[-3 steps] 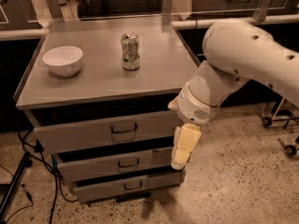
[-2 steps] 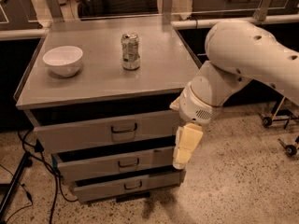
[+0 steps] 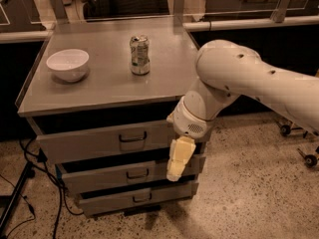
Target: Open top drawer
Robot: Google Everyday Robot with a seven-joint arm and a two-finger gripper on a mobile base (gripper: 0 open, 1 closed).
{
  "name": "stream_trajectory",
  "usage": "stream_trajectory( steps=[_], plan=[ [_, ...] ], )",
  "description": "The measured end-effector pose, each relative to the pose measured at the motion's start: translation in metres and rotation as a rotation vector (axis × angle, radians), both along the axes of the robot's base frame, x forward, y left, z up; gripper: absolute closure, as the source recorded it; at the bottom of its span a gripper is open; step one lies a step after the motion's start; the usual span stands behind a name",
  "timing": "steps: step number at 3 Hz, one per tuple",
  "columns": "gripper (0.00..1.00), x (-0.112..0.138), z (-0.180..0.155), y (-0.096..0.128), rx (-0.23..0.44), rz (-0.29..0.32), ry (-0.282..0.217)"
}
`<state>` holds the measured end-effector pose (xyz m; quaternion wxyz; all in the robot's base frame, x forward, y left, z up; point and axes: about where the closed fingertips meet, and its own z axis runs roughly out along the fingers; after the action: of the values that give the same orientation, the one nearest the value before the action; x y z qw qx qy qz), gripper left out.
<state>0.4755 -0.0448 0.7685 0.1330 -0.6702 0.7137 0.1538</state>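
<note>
My pincer (image 3: 178, 159) hangs at four o'clock from the top drawer (image 3: 84, 144). I cannot tell if it is wide or narrow.

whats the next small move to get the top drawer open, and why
Probably shift the end effector left and slightly up, toward the bar handle of the top drawer. The end effector hangs pointing down near the drawers' right end, about level with the top drawer and well right of the handle, so it has no hold on it yet.
</note>
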Motion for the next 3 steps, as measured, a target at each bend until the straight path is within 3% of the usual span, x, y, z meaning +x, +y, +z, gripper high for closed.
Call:
stream_trajectory(
  steps=[3],
  plan=[
    [0.0, 0.055, -0.038, 0.01, -0.005, -0.011, 0.001]
  ],
)
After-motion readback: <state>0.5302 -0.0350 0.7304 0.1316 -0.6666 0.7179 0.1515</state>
